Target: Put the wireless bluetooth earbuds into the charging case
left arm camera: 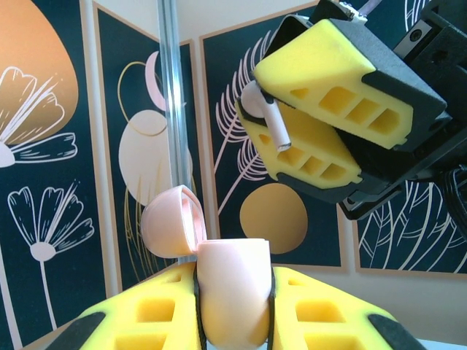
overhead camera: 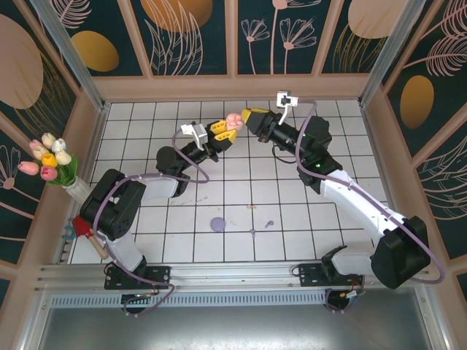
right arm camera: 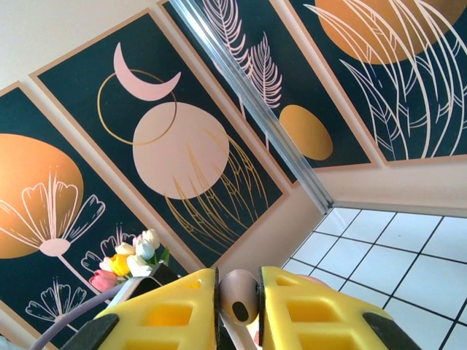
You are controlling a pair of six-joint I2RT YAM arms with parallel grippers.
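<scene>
Well, both arms are reaching toward the far middle of the tiled table [overhead camera: 306,226], their tips nearly meeting. The left gripper [overhead camera: 223,131] is clamping a pale pink charging case [left arm camera: 232,292] between its yellow fingers, with the case's lid [left arm camera: 169,222] hanging open to one side. The right gripper [overhead camera: 254,117] is pinching a pale earbud [left arm camera: 271,120] by its head, the stem poking out past the pads. The earbud is hovering near the open case, not touching it. Closer to the arm bases, two tiny purple earbuds [overhead camera: 268,223] are lying on the tiles near a round purple disc [overhead camera: 217,224]. A bunch of tulips [overhead camera: 49,159] is standing at the left edge.
</scene>
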